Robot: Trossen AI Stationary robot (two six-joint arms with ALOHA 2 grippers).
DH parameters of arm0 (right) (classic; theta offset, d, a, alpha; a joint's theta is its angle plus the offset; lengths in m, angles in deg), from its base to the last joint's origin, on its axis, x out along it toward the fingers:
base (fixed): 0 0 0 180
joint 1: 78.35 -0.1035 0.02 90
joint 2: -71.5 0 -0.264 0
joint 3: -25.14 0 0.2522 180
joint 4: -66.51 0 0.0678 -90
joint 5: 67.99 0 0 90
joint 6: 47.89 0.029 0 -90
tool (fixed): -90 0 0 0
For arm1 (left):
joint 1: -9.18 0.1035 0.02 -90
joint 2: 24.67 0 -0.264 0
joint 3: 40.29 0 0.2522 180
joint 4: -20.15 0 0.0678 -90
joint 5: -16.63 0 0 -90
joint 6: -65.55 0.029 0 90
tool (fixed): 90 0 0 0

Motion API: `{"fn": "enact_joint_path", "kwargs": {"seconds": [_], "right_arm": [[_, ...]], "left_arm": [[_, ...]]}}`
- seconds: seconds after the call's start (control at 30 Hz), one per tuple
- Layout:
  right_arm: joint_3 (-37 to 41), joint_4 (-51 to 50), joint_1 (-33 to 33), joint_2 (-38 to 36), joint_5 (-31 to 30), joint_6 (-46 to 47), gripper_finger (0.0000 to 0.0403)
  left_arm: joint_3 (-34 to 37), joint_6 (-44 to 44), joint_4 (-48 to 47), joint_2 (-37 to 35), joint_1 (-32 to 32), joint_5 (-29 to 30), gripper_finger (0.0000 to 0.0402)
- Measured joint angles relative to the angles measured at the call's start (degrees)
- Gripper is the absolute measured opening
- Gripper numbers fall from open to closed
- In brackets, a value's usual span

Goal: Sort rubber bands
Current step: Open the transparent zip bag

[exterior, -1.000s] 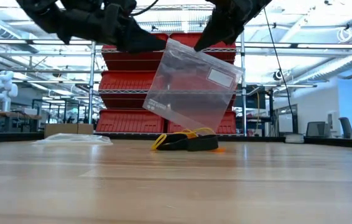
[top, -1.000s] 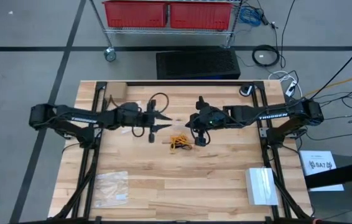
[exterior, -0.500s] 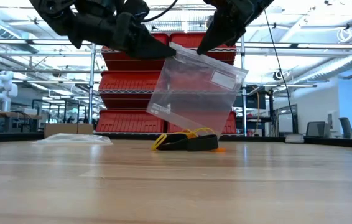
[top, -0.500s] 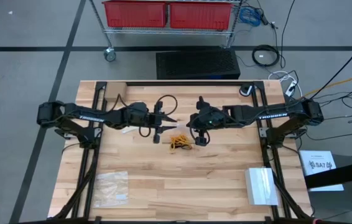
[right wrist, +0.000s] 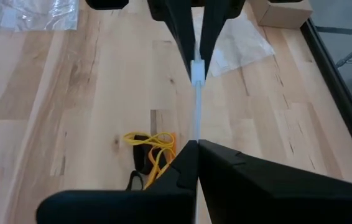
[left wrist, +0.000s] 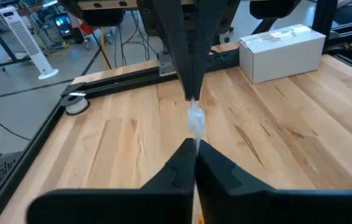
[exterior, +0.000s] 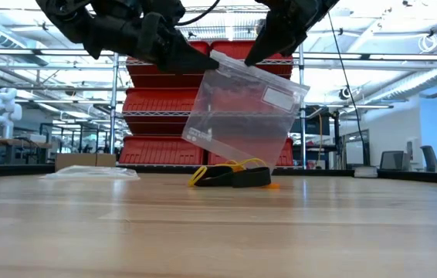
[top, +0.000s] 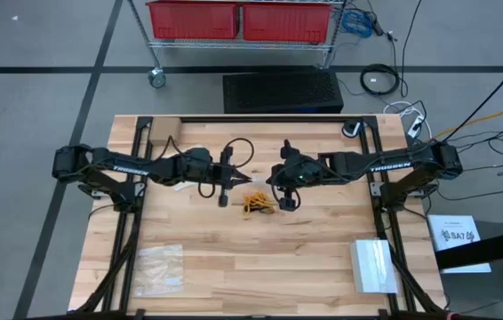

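A clear zip bag (exterior: 242,108) hangs tilted between my two grippers, above a small heap of yellow, orange and black rubber bands (exterior: 230,176) that lies on the table in the middle (top: 257,204). My left gripper (exterior: 212,63) comes from the table's left and is shut on the bag's upper left corner. My right gripper (exterior: 251,59) comes from the right and is shut on the bag's top edge. Both wrist views see the bag edge-on (left wrist: 194,121) (right wrist: 196,106), with the other gripper beyond it. My left gripper pinches the bag's top edge at its upper left corner (exterior: 218,65) between its two shut fingers. They come nearly level from the table's left. The bag hangs below them, clear of the table. My right gripper pinches the same top edge partway along (exterior: 259,66). Its fingers slant down from the table's right. The bag's right part droops below it, and its lowest corner (exterior: 271,164) hangs just above the rubber bands.
A white box (top: 374,265) stands at the near right and a flat stack of clear bags (top: 161,269) lies at the near left. A cardboard box (top: 164,132) and another clear sheet (right wrist: 238,37) lie at the far left. A tape roll (top: 351,130) sits far right.
My left gripper has gone toward the table's right edge, up to the hanging bag, and has shut on its upper left corner. The bag has kept its tilt in my right gripper's hold.
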Motion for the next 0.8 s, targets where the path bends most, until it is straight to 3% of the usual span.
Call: {"fn": "enact_joint_path", "kwargs": {"seconds": [0.2,0.57,0.8], "right_arm": [[0.0,-1.3,-0.2,0.0,0.0,4.0,0.0012],[0.0,6.6,-0.2,0.1,0.0,3.6,0.0131],[0.0,11.3,0.3,3.0,1.4,1.9,0.0128]], "left_arm": [[0.0,0.0,0.2,0.0,-0.8,0.0,0.0004],[0.0,-0.1,0.4,0.0,-0.8,0.4,0.0002],[0.0,-0.2,0.4,0.0,-0.8,0.7,0.0001]]}}
